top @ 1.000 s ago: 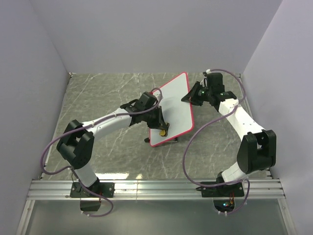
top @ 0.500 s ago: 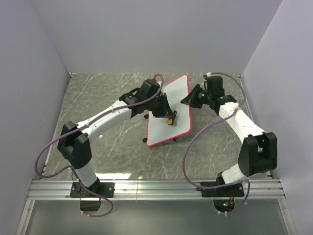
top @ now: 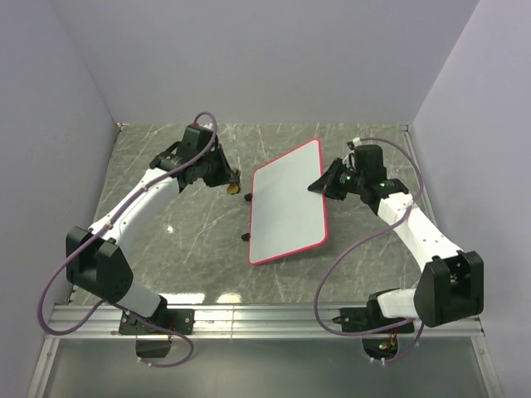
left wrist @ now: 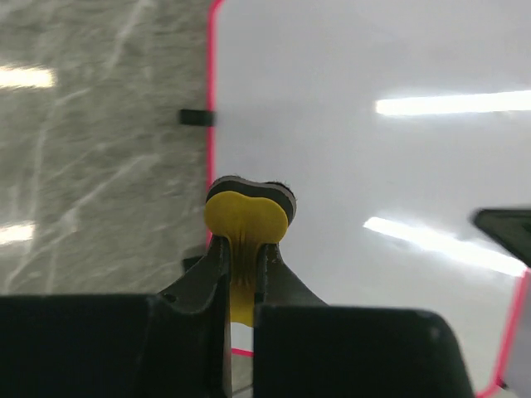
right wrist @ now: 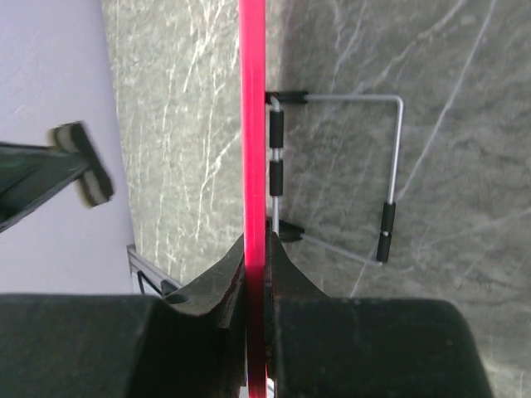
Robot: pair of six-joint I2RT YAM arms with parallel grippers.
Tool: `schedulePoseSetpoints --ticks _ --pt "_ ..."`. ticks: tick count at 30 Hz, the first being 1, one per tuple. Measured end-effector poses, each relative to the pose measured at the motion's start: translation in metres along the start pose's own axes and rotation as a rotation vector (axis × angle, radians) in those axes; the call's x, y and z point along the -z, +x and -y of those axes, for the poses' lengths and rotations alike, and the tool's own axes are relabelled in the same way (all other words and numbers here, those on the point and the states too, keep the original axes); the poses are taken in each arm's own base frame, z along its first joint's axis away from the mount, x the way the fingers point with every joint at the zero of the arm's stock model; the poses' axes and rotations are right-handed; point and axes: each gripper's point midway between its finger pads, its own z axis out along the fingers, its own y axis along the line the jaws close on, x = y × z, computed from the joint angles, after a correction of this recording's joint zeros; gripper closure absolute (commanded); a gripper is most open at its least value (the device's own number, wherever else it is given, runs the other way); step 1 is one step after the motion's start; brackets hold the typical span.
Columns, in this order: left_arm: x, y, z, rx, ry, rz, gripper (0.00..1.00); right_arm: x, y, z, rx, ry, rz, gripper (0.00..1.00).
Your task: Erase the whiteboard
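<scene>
The whiteboard (top: pixel 286 211) is located mid-table, tilted, with a blank white face. Its right rim is clamped between the fingers of the right gripper (top: pixel 320 184). A yellow eraser (left wrist: pixel 247 220) is pinched in the left gripper (left wrist: pixel 242 264), which is held left of the board, apparently clear of it.

table (top: pixel 166 240): grey marbled stone | whiteboard (top: pixel 286 203): rests tilted on it
</scene>
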Motion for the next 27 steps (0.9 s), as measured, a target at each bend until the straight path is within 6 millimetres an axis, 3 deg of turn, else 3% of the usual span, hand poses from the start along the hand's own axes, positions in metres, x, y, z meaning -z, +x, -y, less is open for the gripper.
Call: schedulePoseSetpoints --ticks 2,5,6,7,8,9,11,12,20,23,27 --pt "-0.005 0.008 -0.021 -0.006 -0.067 -0.012 1.00 0.002 0.004 0.002 -0.004 -0.004 0.001 1.00" --pt "-0.011 0.022 -0.057 -0.021 -0.185 -0.035 0.92 0.004 0.008 0.003 -0.006 -0.008 0.005 1.00" --pt "-0.012 0.025 -0.068 -0.030 -0.225 -0.039 0.82 0.004 0.008 0.003 -0.006 -0.009 0.006 0.98" --pt "-0.013 0.028 -0.078 -0.040 -0.258 -0.042 0.75 0.004 0.009 0.004 -0.007 -0.009 0.006 0.93" --pt "-0.014 0.030 -0.085 -0.047 -0.284 -0.044 0.69 0.004 0.009 0.004 -0.006 -0.011 0.007 0.77" --pt "-0.015 0.031 -0.093 -0.054 -0.313 -0.045 0.62 0.004 0.009 0.004 -0.005 -0.012 0.008 0.68" --pt "-0.020 0.034 -0.107 -0.067 -0.363 -0.051 0.56 0.003 0.015 0.007 -0.004 -0.006 -0.010 0.53" --pt "-0.023 0.036 -0.115 -0.074 -0.388 -0.058 0.52 0.002 0.019 0.008 -0.005 -0.002 -0.023 0.50" --pt "-0.043 0.069 -0.163 -0.088 -0.537 -0.153 0.41 0.004 0.035 0.013 0.017 0.025 -0.086 0.28" --pt "-0.047 0.078 -0.173 -0.088 -0.559 -0.176 0.38 0.009 0.032 0.013 0.043 0.045 -0.086 0.14" --pt "-0.054 0.090 -0.183 -0.086 -0.580 -0.205 0.32 0.022 0.021 0.003 0.091 0.047 -0.053 0.11"
